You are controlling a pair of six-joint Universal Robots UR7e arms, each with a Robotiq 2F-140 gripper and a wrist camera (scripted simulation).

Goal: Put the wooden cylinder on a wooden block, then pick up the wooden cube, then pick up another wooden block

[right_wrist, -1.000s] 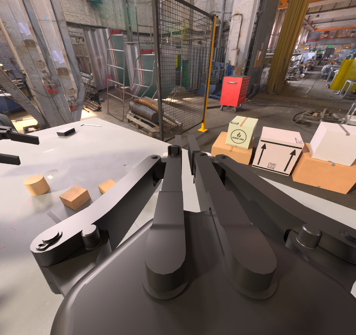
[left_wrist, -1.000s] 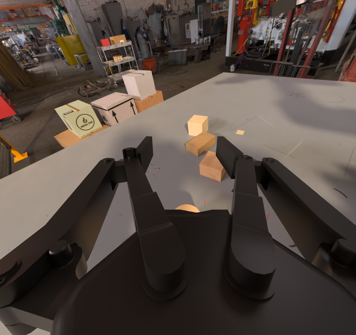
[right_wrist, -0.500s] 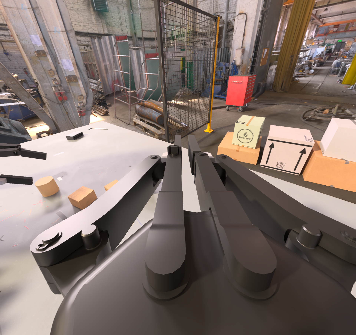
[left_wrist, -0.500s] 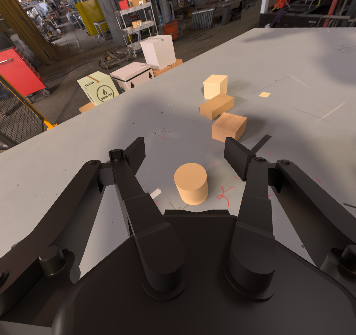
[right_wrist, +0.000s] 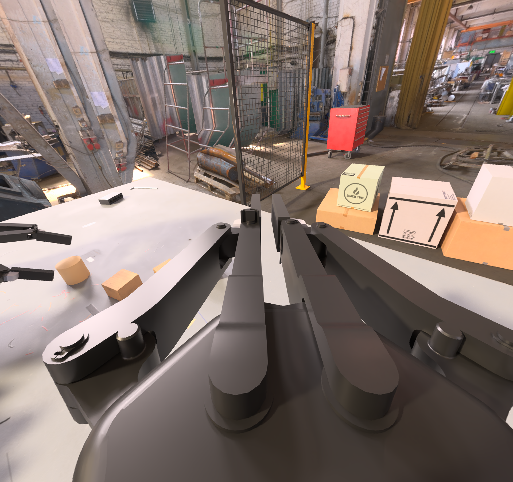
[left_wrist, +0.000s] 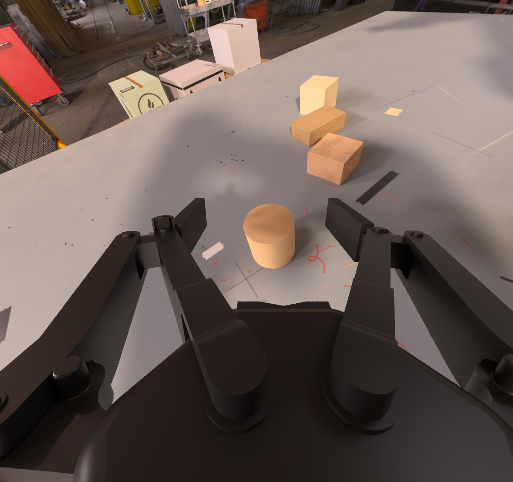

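Note:
The wooden cylinder (left_wrist: 269, 235) stands upright on the grey table (left_wrist: 111, 191). My left gripper (left_wrist: 266, 219) is open, its fingertips on either side of the cylinder and not touching it. Beyond it lie a brown wooden block (left_wrist: 334, 158), a flatter wooden block (left_wrist: 317, 125) and a pale wooden cube (left_wrist: 318, 94). My right gripper (right_wrist: 266, 205) is shut and empty, above the table's edge. The right wrist view also shows the cylinder (right_wrist: 72, 270), the brown block (right_wrist: 121, 287) and the left gripper's fingers (right_wrist: 52, 237) at far left.
Cardboard boxes (left_wrist: 191, 80) stand on the floor just past the table's far edge. A small dark box (right_wrist: 110, 199) lies on the table far off. A wire fence panel (right_wrist: 266, 94) and a red tool cart (right_wrist: 347, 130) stand beyond the table.
My left gripper has tilted down and moved forward, so the cylinder now sits between its open fingertips. The right gripper's view has shifted slightly; it stays shut.

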